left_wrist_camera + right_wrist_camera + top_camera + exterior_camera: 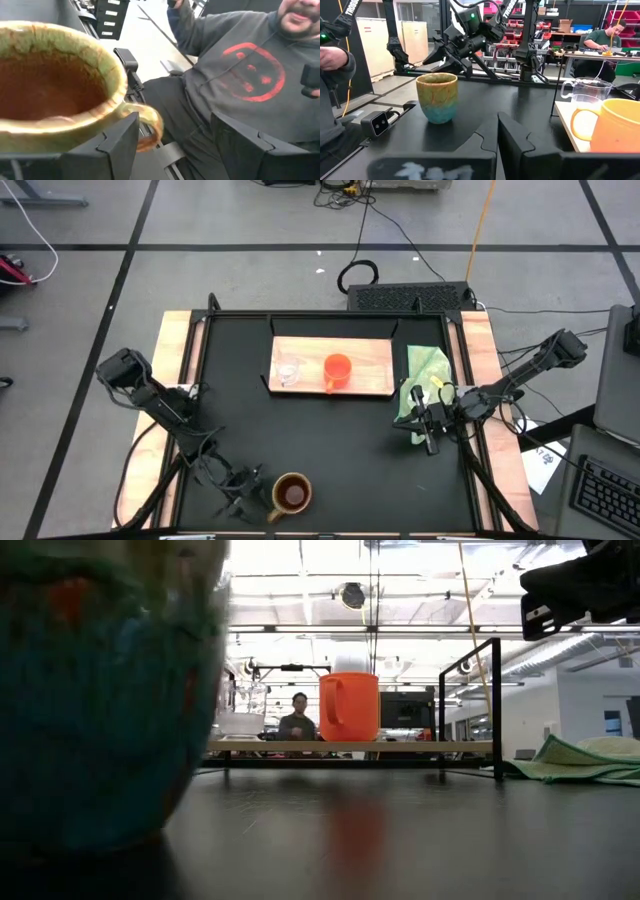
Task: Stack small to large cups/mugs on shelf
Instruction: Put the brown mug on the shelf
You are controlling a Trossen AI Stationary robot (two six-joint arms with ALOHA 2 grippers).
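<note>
Left gripper [243, 492] fingers spread wide, the brown glazed ceramic mug [291, 494] just beside them, its handle [145, 125] between the fingers, untouched. Right gripper [428, 432] fingers closed, holding nothing, beside the light green cloth [425, 375]. Orange plastic handled cup [337, 370] and small clear glass cup [289, 371] stand apart on the light-wood board shelf [372, 352].

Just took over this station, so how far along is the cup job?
Done: the glass cup and orange cup stand side by side on the shelf, not nested. In hand: the left gripper is at the brown mug near the table's front edge, open around its handle; the mug is still on the table. Left: carry the mug to the shelf. The right gripper waits, closed, by the green cloth.
</note>
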